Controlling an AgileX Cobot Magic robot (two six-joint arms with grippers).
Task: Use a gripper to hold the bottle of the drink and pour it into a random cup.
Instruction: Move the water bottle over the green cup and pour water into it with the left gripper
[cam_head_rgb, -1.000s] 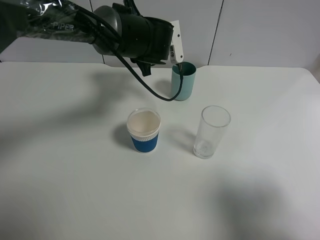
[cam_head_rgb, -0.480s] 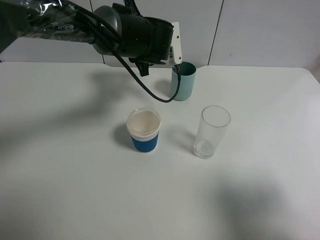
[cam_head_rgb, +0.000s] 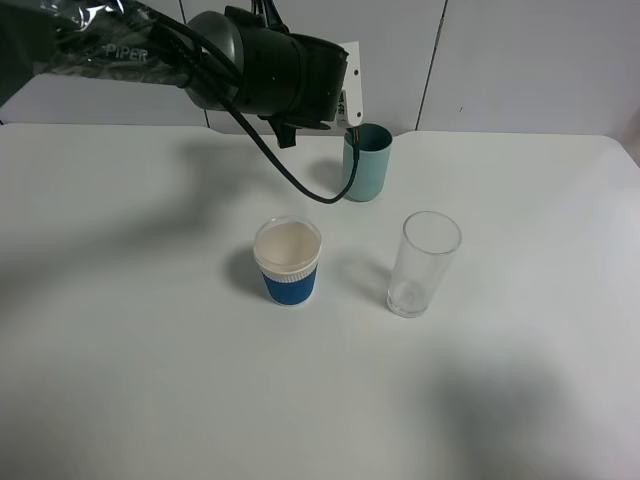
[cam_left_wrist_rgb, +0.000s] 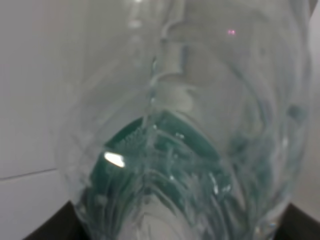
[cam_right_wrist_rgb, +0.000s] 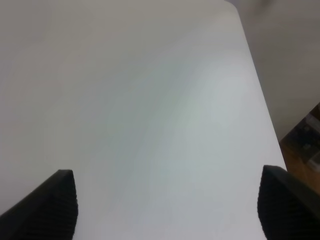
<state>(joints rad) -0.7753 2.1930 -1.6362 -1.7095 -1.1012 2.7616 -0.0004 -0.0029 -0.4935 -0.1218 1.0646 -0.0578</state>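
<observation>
My left gripper (cam_head_rgb: 351, 112) hangs just above the near-left rim of the teal-green cup (cam_head_rgb: 367, 166) at the back of the table. It is shut on the clear plastic bottle (cam_left_wrist_rgb: 185, 100), which fills the left wrist view, tipped toward the cup. The cup's teal rim (cam_left_wrist_rgb: 165, 140) shows through the bottle's liquid. In the exterior high view the bottle is hidden behind the arm and the white gripper head. My right gripper (cam_right_wrist_rgb: 167, 205) is open and empty over bare table, with its black fingers (cam_right_wrist_rgb: 50, 205) wide apart.
A white cup with a blue sleeve (cam_head_rgb: 289, 262) stands at the table's middle. A clear glass tumbler (cam_head_rgb: 423, 263) stands to its right. A black cable (cam_head_rgb: 290, 170) droops from the left arm beside the teal cup. The table's right edge (cam_right_wrist_rgb: 260, 100) lies near my right gripper.
My left gripper head has shifted slightly up over the teal cup's rim, and the drooping cable has risen a little. The cups have not moved.
</observation>
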